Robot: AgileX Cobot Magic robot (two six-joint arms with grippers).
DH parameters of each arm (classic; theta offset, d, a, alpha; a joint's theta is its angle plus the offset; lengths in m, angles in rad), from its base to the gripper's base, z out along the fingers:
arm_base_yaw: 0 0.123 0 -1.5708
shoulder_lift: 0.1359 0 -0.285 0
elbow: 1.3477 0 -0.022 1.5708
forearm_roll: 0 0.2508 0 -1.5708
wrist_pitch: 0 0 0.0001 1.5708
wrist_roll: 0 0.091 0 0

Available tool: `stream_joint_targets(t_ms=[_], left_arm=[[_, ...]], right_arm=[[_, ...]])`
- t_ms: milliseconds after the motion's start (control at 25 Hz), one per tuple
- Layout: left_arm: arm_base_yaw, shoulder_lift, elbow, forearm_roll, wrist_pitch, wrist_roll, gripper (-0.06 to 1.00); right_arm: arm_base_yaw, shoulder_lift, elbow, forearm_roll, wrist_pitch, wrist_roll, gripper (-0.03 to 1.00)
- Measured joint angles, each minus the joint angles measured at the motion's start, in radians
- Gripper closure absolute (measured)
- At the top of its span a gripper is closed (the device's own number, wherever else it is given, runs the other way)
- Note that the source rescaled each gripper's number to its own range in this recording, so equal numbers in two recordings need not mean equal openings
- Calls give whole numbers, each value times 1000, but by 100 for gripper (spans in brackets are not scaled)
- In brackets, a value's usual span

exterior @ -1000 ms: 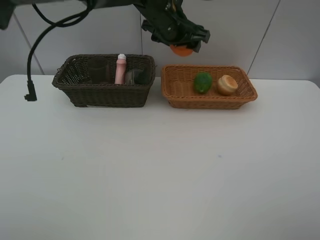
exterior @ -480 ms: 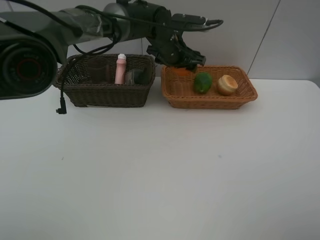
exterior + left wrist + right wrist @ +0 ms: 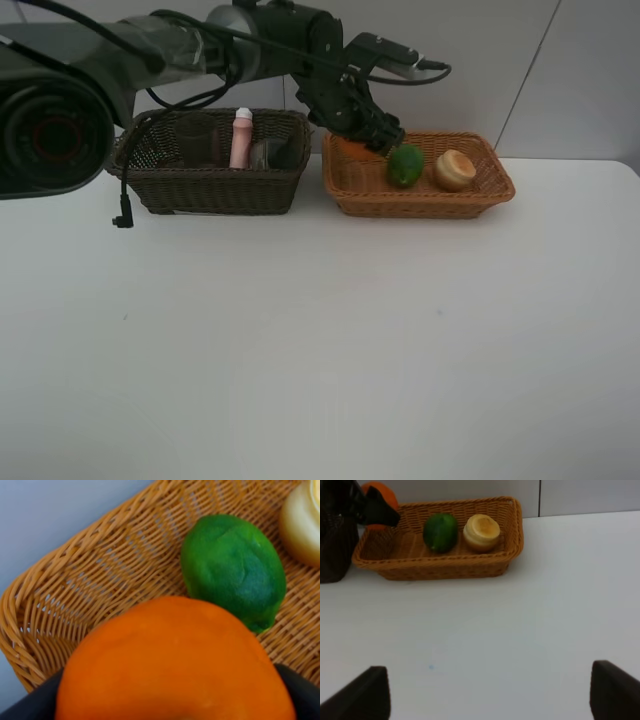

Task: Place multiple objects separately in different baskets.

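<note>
At the far edge of the white table [image 3: 320,350], my left gripper [image 3: 385,135] reaches over the left end of the shallow, light orange-tan woven basket [image 3: 420,205]. The round orange fruit [image 3: 348,146] sits between its dark fingers [image 3: 30,707], above that end of the basket. Both fingers lie along the fruit's sides, but I cannot tell whether they press on it or have let it go.

Just beside the orange, toward the middle of the same basket, lies the green lime-like fruit [image 3: 405,165]. Next to that, toward the basket's right end, is the pale yellow, peach-like fruit [image 3: 455,169] with a browner top.

To the left, just beside the tan basket, stands the deep, dark brown woven basket [image 3: 210,190], also along the table's far edge. Inside it the pink bottle with a white cap [image 3: 241,138] stands upright near the middle. The translucent purple cup [image 3: 196,140] is on its left. A dark bottle [image 3: 280,153] is on its right, too shadowed for me to make out its shape.

My right gripper [image 3: 490,695] hangs over bare table nearer the front edge, well apart from both baskets. Its dark fingers [image 3: 365,695] are spread wide with nothing between them.
</note>
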Motion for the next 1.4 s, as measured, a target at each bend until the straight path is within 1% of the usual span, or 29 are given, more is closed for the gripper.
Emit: stream_joint_targets(t_ms=[120,640,880,960,1080,1200,1400], left_arm=[[0,0,-3,0,-2,2,-5],[-2,0,-3,-3,0,23,-5],[-3,0,-3,-3,34,25,-5],[-6,0,-3,-3,56,37,-5],[-13,0,-3,-3,103,85,-5],[-14,-4,-3,-5,173,128,-5],[-14,-67,-3,-3,275,142,-5]], right_arm=[[0,0,0,0,0,0,15],[0,0,0,0,0,0,15],[0,0,0,0,0,0,15],[0,0,0,0,0,0,15],[0,0,0,0,0,0,15],[0,0,0,1,0,0,15],[0,0,0,1,0,0,15]])
